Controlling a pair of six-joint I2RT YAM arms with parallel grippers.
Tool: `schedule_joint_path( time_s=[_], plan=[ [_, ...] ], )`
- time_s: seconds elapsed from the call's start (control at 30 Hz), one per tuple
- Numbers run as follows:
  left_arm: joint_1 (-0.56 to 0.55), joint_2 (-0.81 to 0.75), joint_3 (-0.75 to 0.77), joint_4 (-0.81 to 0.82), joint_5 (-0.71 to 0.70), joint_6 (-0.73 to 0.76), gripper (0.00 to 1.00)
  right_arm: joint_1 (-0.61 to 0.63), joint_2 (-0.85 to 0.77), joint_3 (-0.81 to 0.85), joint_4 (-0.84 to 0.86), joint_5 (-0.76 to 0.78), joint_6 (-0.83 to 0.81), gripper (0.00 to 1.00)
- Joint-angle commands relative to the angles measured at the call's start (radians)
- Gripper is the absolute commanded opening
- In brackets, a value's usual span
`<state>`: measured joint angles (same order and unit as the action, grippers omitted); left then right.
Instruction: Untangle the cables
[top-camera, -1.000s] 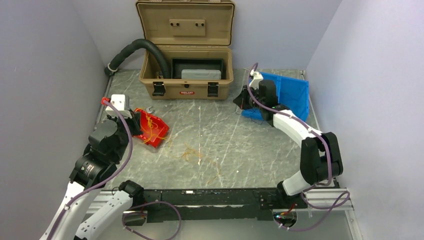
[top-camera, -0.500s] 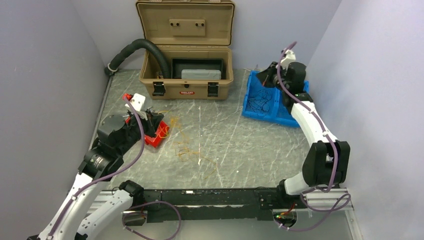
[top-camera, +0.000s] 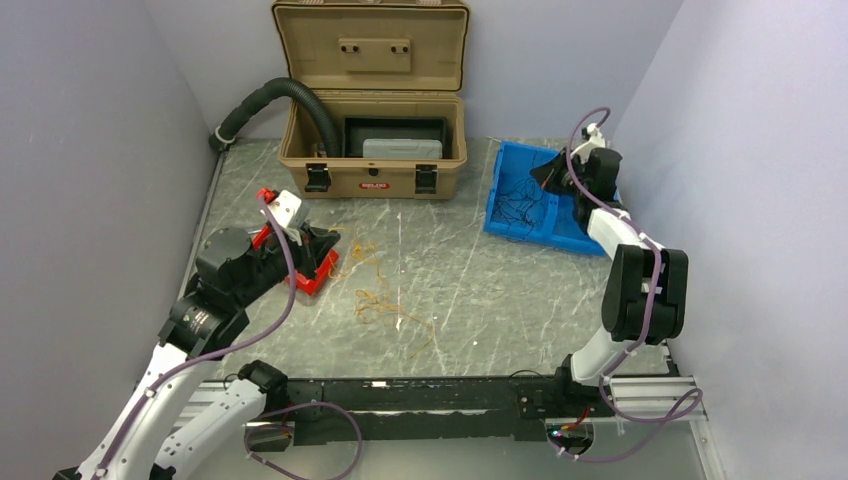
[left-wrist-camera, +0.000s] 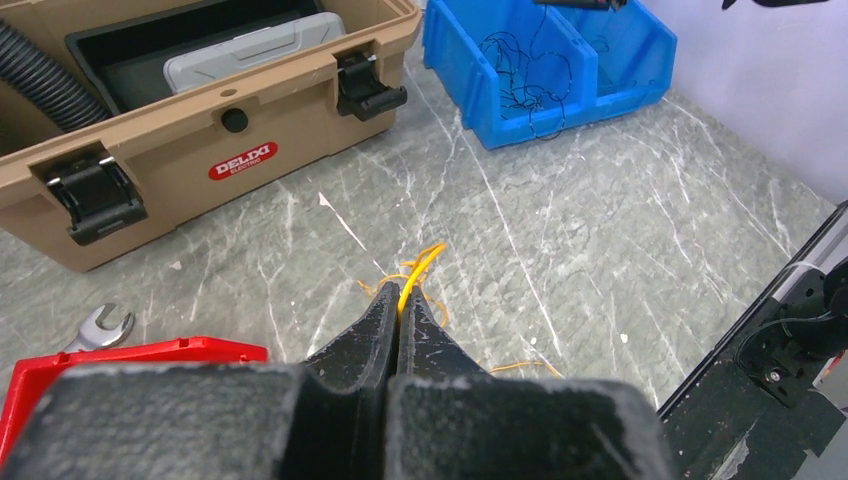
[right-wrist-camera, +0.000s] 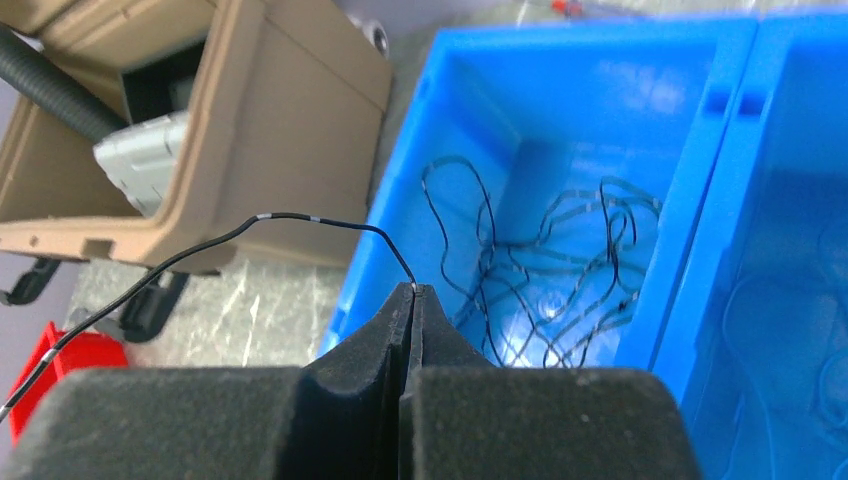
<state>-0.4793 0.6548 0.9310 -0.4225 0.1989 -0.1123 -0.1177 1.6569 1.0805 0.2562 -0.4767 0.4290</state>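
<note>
Partly done, my right fingers pinch a black cable over the blue bin while my left fingers pinch a yellow cable from the remaining tangle.

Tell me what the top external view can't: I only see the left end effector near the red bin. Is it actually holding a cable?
Observer: Yes. In the left wrist view the left end effector is shut on a yellow cable, which loops out just past its tips above the table.
Operator: And the right one?
Observer: The right wrist view shows the right end effector shut on a single black cable with pale bands. It trails off to the left, outside the blue bin.
</note>
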Motion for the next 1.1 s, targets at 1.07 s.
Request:
schedule_joint_path(
  time_s=[1.07],
  plan=[
    [-0.002, 0.057, 0.031, 0.050, 0.025, 0.040, 0.00, 0.029, 0.141, 0.182, 0.058, 0.090, -0.044, 0.00]
  ],
)
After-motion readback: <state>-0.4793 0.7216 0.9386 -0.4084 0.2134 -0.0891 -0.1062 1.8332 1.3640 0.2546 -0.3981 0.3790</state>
